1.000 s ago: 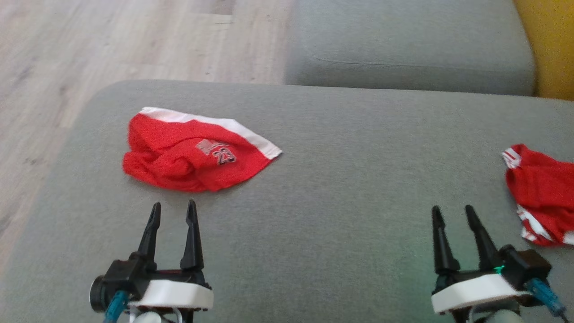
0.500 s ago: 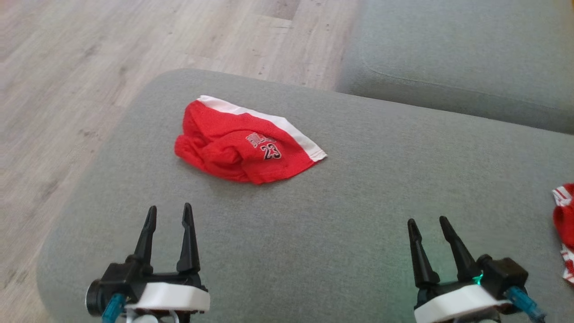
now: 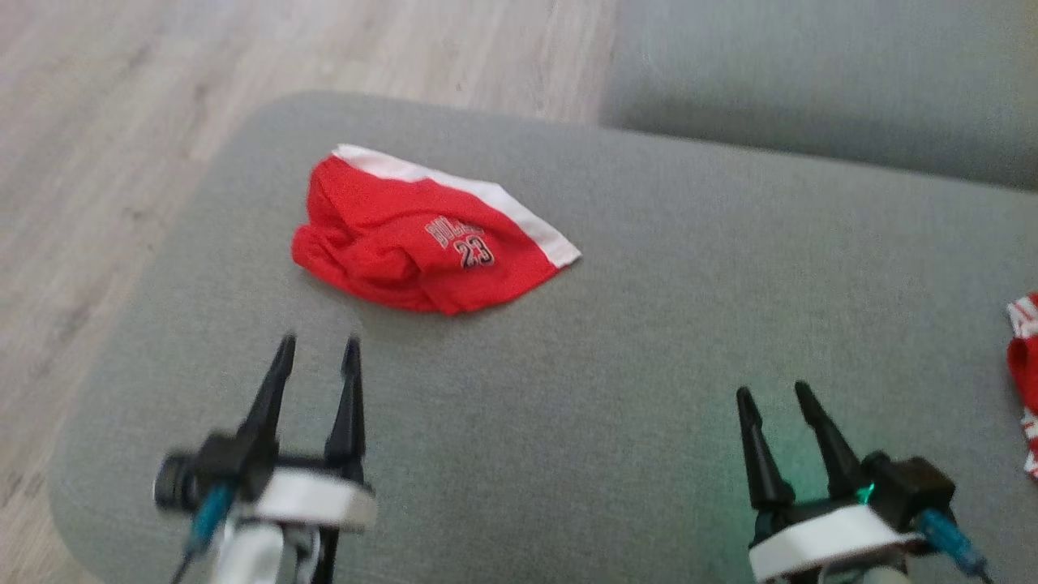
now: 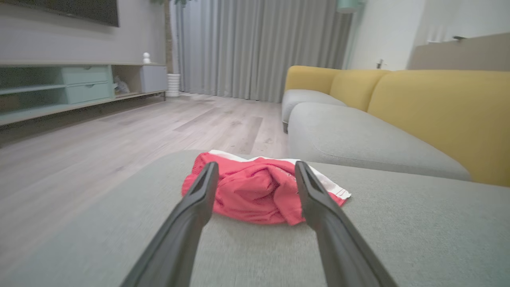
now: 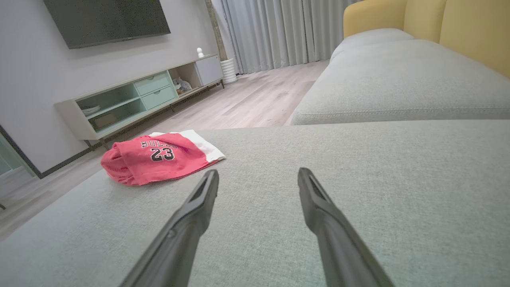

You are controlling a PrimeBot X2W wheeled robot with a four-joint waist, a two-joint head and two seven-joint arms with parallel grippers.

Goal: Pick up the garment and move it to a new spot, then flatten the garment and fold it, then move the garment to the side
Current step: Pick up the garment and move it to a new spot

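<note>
Grey fabric sofa cushion (image 3: 649, 365): crumpled red garment with white band (image 3: 405, 243) lies near its far-left rounded edge, pale wood floor (image 3: 122, 122) beyond. Left gripper (image 3: 318, 345) sits just short of it, fingers spread, empty. Right gripper (image 3: 771, 392) is also spread, over the bare middle.

Grey sofa cushion (image 3: 649, 341) in front of me: red garment (image 3: 405, 251) lies crumpled near its far left corner, white band twd far edge. 2nd red-white cloth (image 3: 1023, 357) lies well apart, twd right side.
</note>
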